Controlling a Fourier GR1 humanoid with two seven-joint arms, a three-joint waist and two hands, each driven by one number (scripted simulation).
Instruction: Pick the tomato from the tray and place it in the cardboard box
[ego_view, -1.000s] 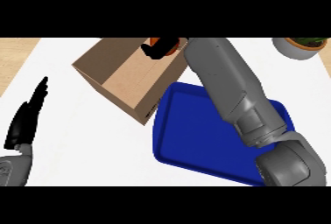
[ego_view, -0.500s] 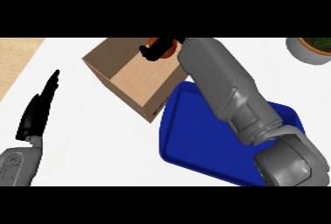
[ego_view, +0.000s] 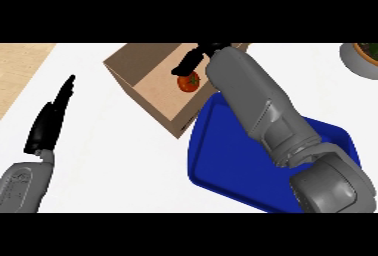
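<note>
Right robot hand (ego_view: 193, 59) is extended over the open cardboard box (ego_view: 148, 70), its black fingers straightened and spread apart — holding nothing. Just below the fingertips, the tomato (ego_view: 188, 83) sits inside the box, on the box floor near the wall that faces the blue tray (ego_view: 229, 155). Whether the fingers touch the tomato cannot be determined from the head view; a narrow gap appears likely. The tray carries no other item that can be seen, though the right forearm covers part of it.

Judged status: placement is effectively complete, and withdrawal of the arm is the remaining step.

Risks from this position:

- Finger contact on retraction. The fingers hang directly above the tomato; a low or sideways exit could nudge it or roll it across the box floor.
- Forearm against box wall. The right forearm crosses the near edge of the box — pulling back without lifting first could drag or tip the box on the desk (ego_view: 111, 165).
- Box shift toward the tray. The box corner lies against or just beside the tray rim, so any push may displace both.

Left robot hand (ego_view: 50, 120) rests at the left of the view, fingers straight, well apart from the box.
</note>
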